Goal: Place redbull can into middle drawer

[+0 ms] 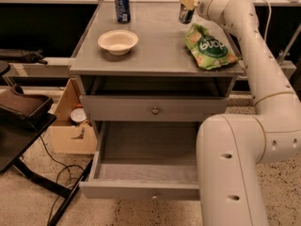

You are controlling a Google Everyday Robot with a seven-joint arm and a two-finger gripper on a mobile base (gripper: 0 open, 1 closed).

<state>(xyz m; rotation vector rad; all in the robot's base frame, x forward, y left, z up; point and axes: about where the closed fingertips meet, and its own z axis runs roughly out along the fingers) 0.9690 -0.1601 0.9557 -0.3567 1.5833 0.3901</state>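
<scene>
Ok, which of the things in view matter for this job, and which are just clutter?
For the job:
redbull can, back right of the top
gripper, at that can
middle drawer, open

Lying about:
blue can
bowl
chip bag
top drawer, closed
cardboard box on the floor

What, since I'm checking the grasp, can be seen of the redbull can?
The redbull can is slim and tall, blue and silver, metal by its look, with a silver top. It is upright at the table's far right corner, just beyond the green bag. The pincer is closed around its upper part. Whether its base rests on the table is unclear.
</scene>
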